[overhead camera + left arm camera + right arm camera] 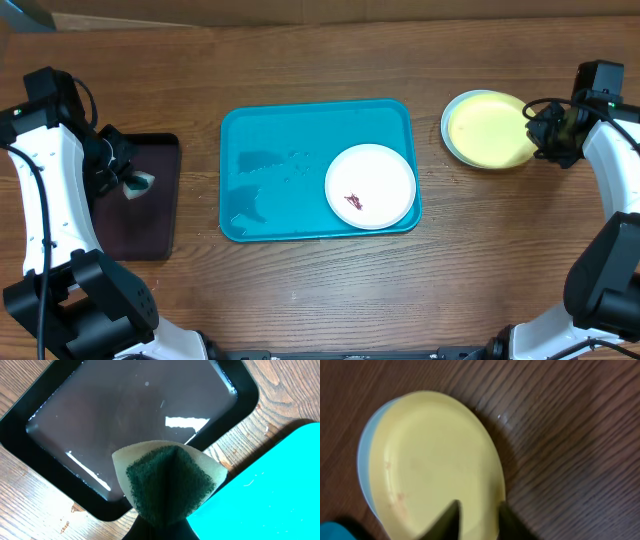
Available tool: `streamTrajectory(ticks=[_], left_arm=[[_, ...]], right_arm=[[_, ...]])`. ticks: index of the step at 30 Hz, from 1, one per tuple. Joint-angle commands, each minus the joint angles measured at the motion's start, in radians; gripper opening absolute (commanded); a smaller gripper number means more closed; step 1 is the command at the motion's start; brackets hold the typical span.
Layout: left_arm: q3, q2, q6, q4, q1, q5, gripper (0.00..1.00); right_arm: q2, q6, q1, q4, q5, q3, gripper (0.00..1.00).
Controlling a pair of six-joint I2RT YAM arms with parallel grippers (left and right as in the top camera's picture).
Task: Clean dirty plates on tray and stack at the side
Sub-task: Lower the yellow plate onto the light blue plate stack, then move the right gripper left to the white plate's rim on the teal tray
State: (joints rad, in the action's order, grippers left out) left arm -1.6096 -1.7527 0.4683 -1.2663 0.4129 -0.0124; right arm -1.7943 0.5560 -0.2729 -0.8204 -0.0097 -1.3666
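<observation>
A white plate [370,186] with a small dark smear lies at the right end of the turquoise tray [270,170]. To the right of the tray, on the table, the yellow-green plate [490,130] [430,455] rests on the pale mint-blue plate [447,125] [364,460]. My right gripper [540,128] [480,515] hovers above the yellow plate's right rim, its fingers [450,520] apart. My left gripper [130,180] [162,527] is shut on a folded green and white sponge [167,482], above the black tray.
A smaller black tray [150,215] [125,410] with a wet floor lies at the left, close to the turquoise tray's [270,485] corner. Wet patches show on the turquoise tray's left half. Bare wooden table surrounds everything.
</observation>
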Motion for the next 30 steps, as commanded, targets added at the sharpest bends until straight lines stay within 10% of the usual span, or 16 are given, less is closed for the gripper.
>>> streamTrajectory(ticks=[1, 10, 21, 30], left_arm=[[0.006, -0.001, -0.02, 0.005, -0.001, -0.008, 0.04], [0.006, -0.001, -0.02, 0.007, -0.001, -0.008, 0.04], [0.024, -0.001, -0.02, 0.015, -0.001, -0.015, 0.04], [0.024, -0.001, -0.019, 0.018, -0.001, -0.015, 0.04]], right_arm=[[0.013, -0.007, 0.007, 0.008, -0.011, 0.007, 0.5], [0.013, -0.176, 0.136, -0.062, -0.369, 0.007, 0.61], [0.013, -0.066, 0.504, -0.237, -0.043, 0.037, 0.71], [0.013, 0.057, 0.646, -0.11, -0.029, 0.158, 0.56]])
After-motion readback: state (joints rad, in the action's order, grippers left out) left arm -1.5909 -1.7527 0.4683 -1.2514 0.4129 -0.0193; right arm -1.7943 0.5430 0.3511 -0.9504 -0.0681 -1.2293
